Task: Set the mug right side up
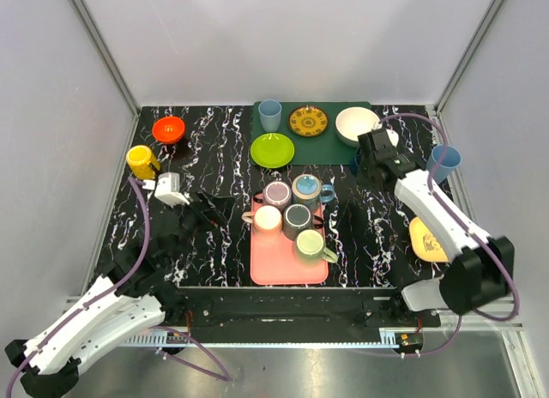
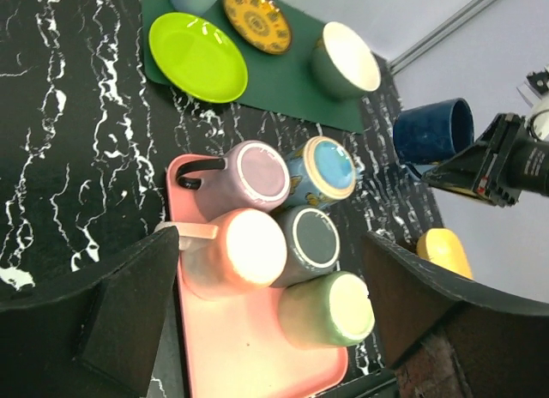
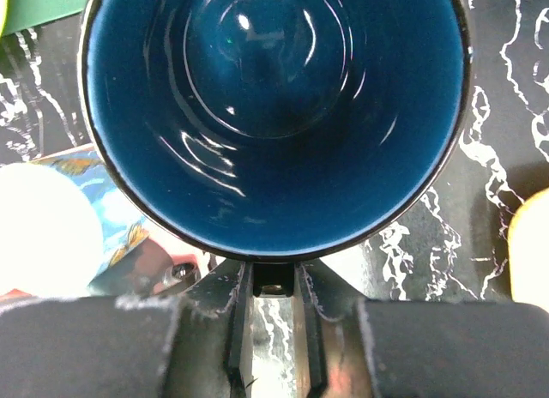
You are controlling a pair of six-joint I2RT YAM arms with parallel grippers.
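Mug (image 3: 274, 115), dark blue, filling upper part of right wrist frame, mouth facing camera, long axis running straight away from right claw (image 3: 273, 282), seemingly tipped sideways. Claw pinching handle. Left claw (image 1: 213, 211) hanging spread, left of centre in top view, farther off.

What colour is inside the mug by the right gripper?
Deep blue; the mug shows best in the right wrist view.
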